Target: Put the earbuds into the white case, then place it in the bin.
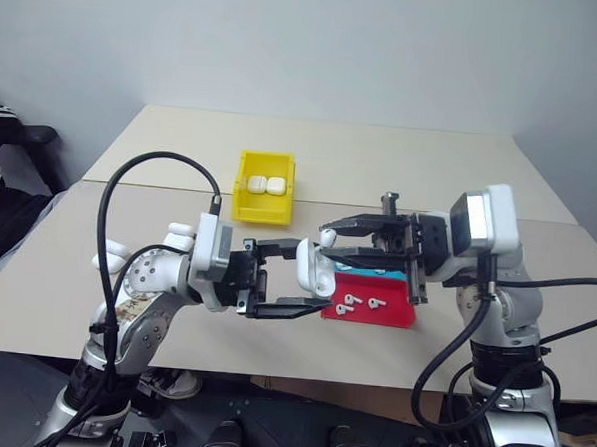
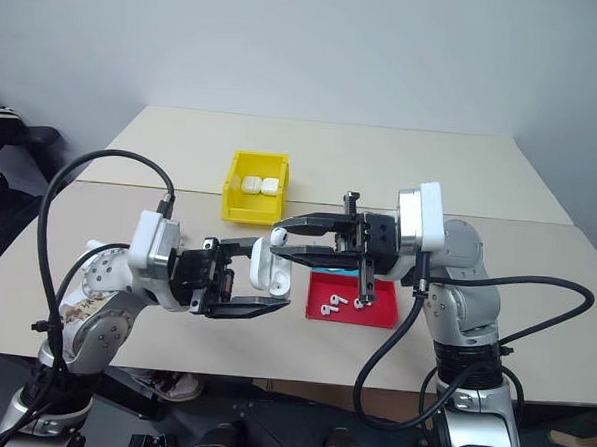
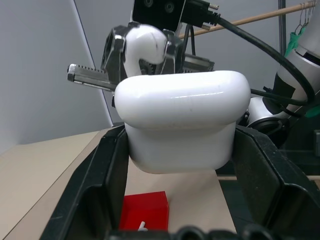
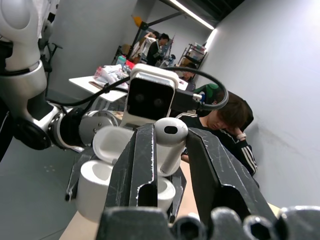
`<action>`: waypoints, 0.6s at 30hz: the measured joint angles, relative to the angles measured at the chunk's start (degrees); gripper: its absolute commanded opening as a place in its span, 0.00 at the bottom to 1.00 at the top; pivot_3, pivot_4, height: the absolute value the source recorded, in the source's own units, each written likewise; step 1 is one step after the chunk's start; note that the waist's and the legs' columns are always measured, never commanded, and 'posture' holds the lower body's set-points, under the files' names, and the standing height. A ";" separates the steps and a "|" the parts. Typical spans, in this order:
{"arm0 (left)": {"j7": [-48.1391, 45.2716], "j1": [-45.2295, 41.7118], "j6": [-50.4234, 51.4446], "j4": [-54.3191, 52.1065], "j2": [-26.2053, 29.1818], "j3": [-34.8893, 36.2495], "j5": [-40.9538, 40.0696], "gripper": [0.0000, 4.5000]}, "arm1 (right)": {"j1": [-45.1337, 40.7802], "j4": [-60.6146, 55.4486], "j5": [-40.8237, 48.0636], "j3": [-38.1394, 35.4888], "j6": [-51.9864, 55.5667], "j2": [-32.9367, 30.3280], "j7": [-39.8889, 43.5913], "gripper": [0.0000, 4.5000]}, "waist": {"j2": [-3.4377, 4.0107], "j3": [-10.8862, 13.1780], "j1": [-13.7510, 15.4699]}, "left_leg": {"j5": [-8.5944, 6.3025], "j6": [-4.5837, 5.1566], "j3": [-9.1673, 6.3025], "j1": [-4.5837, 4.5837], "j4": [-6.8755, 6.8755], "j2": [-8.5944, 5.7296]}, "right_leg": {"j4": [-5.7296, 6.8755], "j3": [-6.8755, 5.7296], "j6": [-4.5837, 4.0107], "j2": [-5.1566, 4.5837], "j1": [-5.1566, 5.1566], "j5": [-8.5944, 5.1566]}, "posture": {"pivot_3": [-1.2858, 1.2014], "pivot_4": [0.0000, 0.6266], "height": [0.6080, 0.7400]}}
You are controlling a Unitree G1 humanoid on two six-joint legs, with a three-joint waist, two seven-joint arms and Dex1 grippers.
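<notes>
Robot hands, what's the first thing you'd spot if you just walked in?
Mid-air above the table's near edge, the left gripper clamps an open white case, and the right gripper pinches an earbud right beside it. Behind them sits a bright yellow bin with two cases inside, and under the right gripper a red tray holds loose earbuds.

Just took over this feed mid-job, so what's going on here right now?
The left gripper holds an open white case above the table's front edge. The right gripper pinches one earbud and brings it to the case's opening; it is not seated yet. Three more earbuds lie in the red tray. The yellow bin behind already holds two closed cases.
</notes>
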 measured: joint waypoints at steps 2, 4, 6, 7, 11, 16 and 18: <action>0.39 0.22 0.05 -0.15 -0.01 0.00 0.00 0.62 | 0.41 0.23 -0.53 0.71 -0.87 -0.26 0.34 0.18 | 0.00 0.00 -0.01 | 0.00 0.00 0.00 0.00 -0.04 0.00 | -0.03 0.00 0.00 0.00 -0.01 0.00 | 0.52 0.24 1.00; 0.52 0.46 0.14 -0.50 0.00 0.00 0.00 0.62 | 0.60 0.70 -0.78 0.86 -1.44 -0.31 0.54 0.18 | 0.00 0.00 0.00 | 0.00 0.00 0.01 0.00 -0.05 0.00 | -0.06 0.00 0.00 0.00 -0.01 0.00 | 0.52 0.24 1.00; 0.60 0.49 0.20 -0.60 -0.01 0.00 0.00 0.62 | 0.60 0.82 -0.82 0.89 -1.90 -0.53 0.63 0.18 | 0.00 0.00 0.03 | 0.00 0.00 0.01 0.00 -0.05 0.00 | -0.08 0.00 0.00 0.00 0.00 0.00 | 0.52 0.24 1.00; 0.61 0.49 0.20 -0.60 -0.01 0.00 0.03 0.62 | 0.60 1.08 -0.89 0.90 -2.19 -0.66 0.71 0.18 | 0.00 0.00 0.04 | 0.00 0.00 0.01 0.00 -0.05 0.00 | -0.09 0.00 0.00 0.00 0.01 0.00 | 0.52 0.24 1.00; 0.62 0.49 0.60 -0.54 0.00 0.00 0.23 0.62 | 0.59 2.35 -1.42 1.04 -3.86 -0.65 0.83 0.18 | 0.00 0.00 0.02 | 0.00 0.00 0.01 0.00 -0.05 0.00 | -0.10 0.00 0.00 0.00 0.01 0.00 | 0.52 0.24 1.00; 0.44 0.45 0.69 -0.17 -0.17 0.00 0.88 0.62 | 0.60 3.40 -2.36 1.38 -5.60 -0.69 1.07 0.43 | 0.00 0.00 0.04 | 0.00 0.00 0.01 0.00 -0.06 0.00 | -0.11 0.00 0.00 0.00 0.01 0.00 | 0.52 0.24 1.00; 0.14 0.45 0.69 0.15 -0.21 0.00 0.91 0.62 | 0.67 3.56 -2.42 1.37 -6.35 -0.79 1.23 0.58 | 0.00 0.00 0.05 | 0.00 0.00 0.01 0.00 -0.06 0.00 | -0.11 0.00 0.00 0.00 0.01 0.00 | 0.52 0.24 1.00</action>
